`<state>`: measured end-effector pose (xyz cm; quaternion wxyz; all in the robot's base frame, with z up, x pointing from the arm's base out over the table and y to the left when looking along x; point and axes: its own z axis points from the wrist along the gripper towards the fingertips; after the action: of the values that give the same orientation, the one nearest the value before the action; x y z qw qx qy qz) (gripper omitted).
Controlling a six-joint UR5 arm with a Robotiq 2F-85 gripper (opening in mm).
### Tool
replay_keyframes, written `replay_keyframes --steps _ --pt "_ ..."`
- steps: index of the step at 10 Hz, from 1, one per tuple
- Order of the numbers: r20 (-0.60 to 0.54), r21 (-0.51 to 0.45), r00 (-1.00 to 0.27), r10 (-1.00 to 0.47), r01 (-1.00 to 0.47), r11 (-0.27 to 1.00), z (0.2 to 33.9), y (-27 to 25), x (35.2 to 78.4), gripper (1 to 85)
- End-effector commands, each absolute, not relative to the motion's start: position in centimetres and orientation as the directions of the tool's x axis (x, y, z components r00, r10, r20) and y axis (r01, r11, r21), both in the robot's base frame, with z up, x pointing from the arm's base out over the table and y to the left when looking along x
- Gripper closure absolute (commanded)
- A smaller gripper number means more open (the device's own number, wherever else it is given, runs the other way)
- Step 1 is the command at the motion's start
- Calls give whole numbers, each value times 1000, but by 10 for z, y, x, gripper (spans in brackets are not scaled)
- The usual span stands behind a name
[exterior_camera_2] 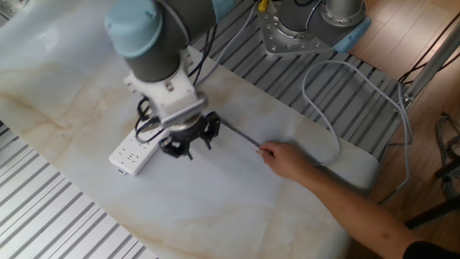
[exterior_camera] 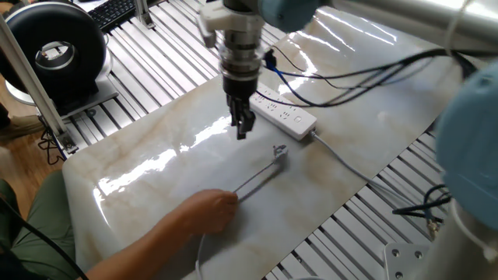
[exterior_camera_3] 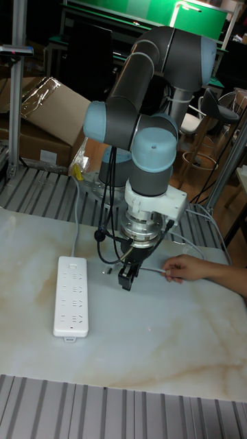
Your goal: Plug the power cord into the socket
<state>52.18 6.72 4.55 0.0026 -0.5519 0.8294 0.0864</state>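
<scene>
— Socket (exterior_camera_3: 71, 295) first: where is it sitting?
— The white strip is lying flat on the marble table (exterior_camera: 156, 179), at the lower left of the tall fixed view, with its own grey cable (exterior_camera: 342, 165) trailing toward the right edge in one fixed view.
— And the arm?
— It is hanging its gripper (exterior_camera: 243, 127) at centre frame, beside the plug on the side away from the strip, fingers about half open and gripping nothing.
— The power cord (exterior_camera: 257, 180)?
— It is lying below the gripper, plug end (exterior_camera: 279, 152) near the strip, while a person's hand (exterior_camera: 204, 215) is holding it lower left.

Glossy marbled tabletop (exterior_camera: 156, 167); smooth white plastic socket (exterior_camera_3: 71, 295); ribbed metal frame (exterior_camera: 167, 54).
</scene>
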Motion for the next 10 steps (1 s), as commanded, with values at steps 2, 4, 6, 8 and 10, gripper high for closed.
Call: replay_keyframes --steps 2,4,6,8,10 --pt "-110 114 -408 -906 -911 396 41 58 505 443" --pt "-144 125 -387 -911 -920 371 43 67 505 427" --pt "-123 125 -390 -913 -918 375 42 62 503 423" --pt "-85 112 -370 -925 -926 360 41 45 491 427" --pt "-91 116 -377 -922 -923 366 40 46 491 447"
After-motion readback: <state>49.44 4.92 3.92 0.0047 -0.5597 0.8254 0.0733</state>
